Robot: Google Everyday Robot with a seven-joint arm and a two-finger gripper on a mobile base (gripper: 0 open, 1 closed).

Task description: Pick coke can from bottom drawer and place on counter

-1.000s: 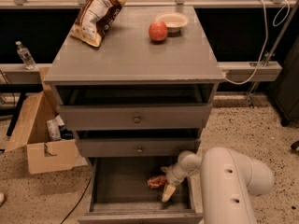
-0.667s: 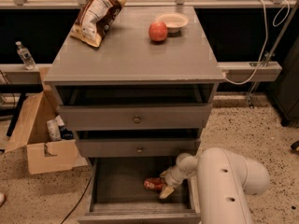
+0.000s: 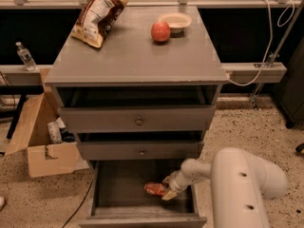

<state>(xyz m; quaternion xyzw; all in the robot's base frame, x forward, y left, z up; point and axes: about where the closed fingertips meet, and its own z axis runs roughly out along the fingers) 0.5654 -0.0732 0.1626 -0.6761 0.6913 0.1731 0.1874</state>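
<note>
Down in the bottom drawer (image 3: 121, 186), pulled well out, the can (image 3: 154, 189) lies on its side on the dark floor, right of centre. The gripper (image 3: 167, 188) is right at the can's right-hand end, touching it or as good as. Whether it is clamped on the can or merely set against it, I cannot tell from here. The white arm (image 3: 237, 184) reaches in from the lower right, its bulky body filling that corner and leaving the drawer's right front corner in view.

Above the can, two shallower drawers stand partly open. The middle drawer (image 3: 140, 151) juts out over the back of the bottom one, and the top drawer (image 3: 137, 120) sits a little out above that. Both fronts hang over the space just behind the can.

Up on the surface (image 3: 137, 56), a chip bag (image 3: 99, 15) lies at the back left corner, tilted and spilling over the edge. A red apple (image 3: 160, 31) sits at the back, right of centre, just in front of a pale bowl (image 3: 175, 20) and touching or nearly touching it.

Off to the left on the speckled floor, an open cardboard box (image 3: 45, 151) stands beside the cabinet with odds and ends inside. A water bottle (image 3: 24, 56) stands on a ledge beyond it. On the right, a white cable (image 3: 266, 56) loops down to the ledge there.
</note>
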